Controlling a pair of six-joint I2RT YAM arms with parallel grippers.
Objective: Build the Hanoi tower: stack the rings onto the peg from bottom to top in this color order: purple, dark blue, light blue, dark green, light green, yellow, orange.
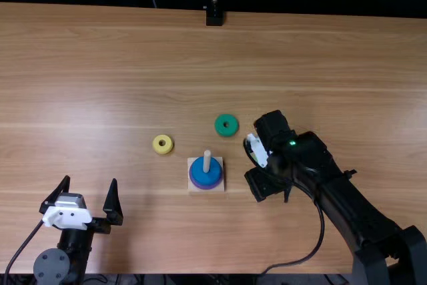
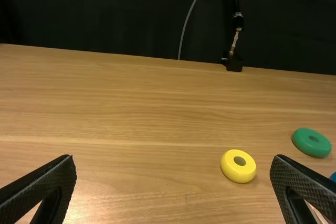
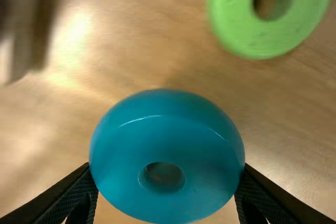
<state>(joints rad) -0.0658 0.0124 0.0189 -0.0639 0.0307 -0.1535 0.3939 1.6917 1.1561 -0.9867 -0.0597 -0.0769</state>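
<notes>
The right gripper (image 1: 267, 179) pinches the light blue ring (image 3: 167, 156) between its two fingers, one on each side of the rim, the hole showing between them. It is over the table (image 1: 120, 71), just to the right of the wooden base, nearer the table's near edge than its far edge. In the right wrist view the light green ring (image 3: 241, 24) lies flat on the table beside the held ring, apart from it.

The square wooden base (image 1: 220, 189) sits near the middle of the table from side to side, toward the near edge. Its pale peg (image 1: 207, 160) stands upright. The dark blue ring (image 1: 202, 173) is on the peg, on top of the purple ring (image 1: 199, 185), whose rim shows below it.

The dark green ring (image 1: 221, 129) lies flat beyond the base's far right corner, and the yellow ring (image 1: 157, 147) lies flat beyond its far left corner, both apart from the base.

The left gripper (image 1: 91, 180) is over the table's near left corner, its fingers spread wide with nothing between them. At the table's far edge, near the middle, is a black bracket (image 1: 214, 18) with a metal rod above it
</notes>
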